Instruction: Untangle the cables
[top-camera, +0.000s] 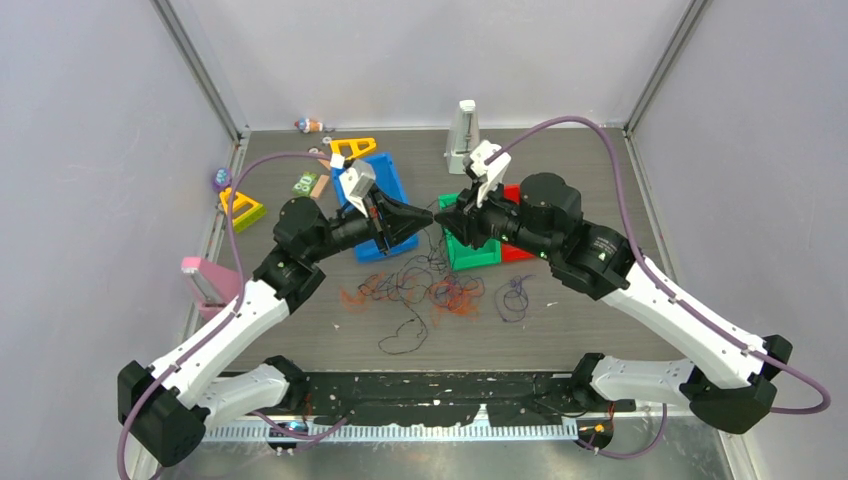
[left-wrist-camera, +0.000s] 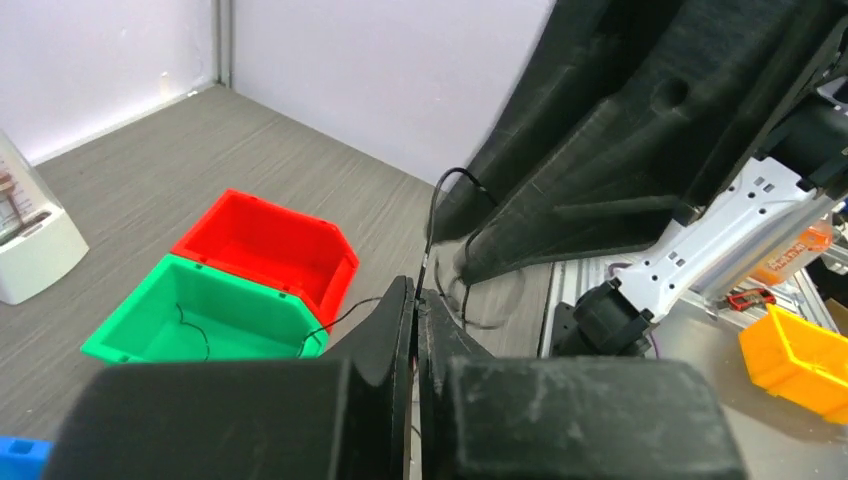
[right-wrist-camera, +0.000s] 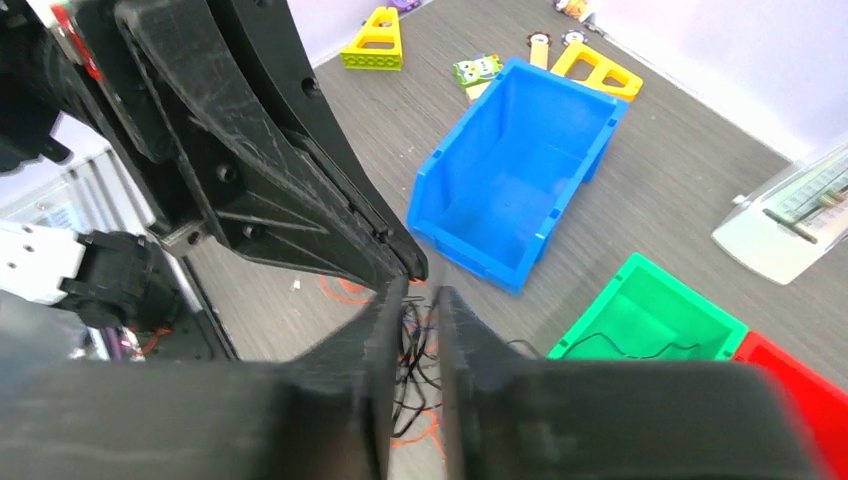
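Left gripper (left-wrist-camera: 416, 295) is pinched shut on a black cable (left-wrist-camera: 430, 225), likely to draw it up from the tangle (top-camera: 440, 290) below both tips; right gripper (right-wrist-camera: 420, 300), tip to tip with it, stands narrowly open on nothing visible. Beyond them, green bin (left-wrist-camera: 120, 312) holds a black strand; red bin (left-wrist-camera: 335, 265) and blue bin (right-wrist-camera: 470, 255) look empty
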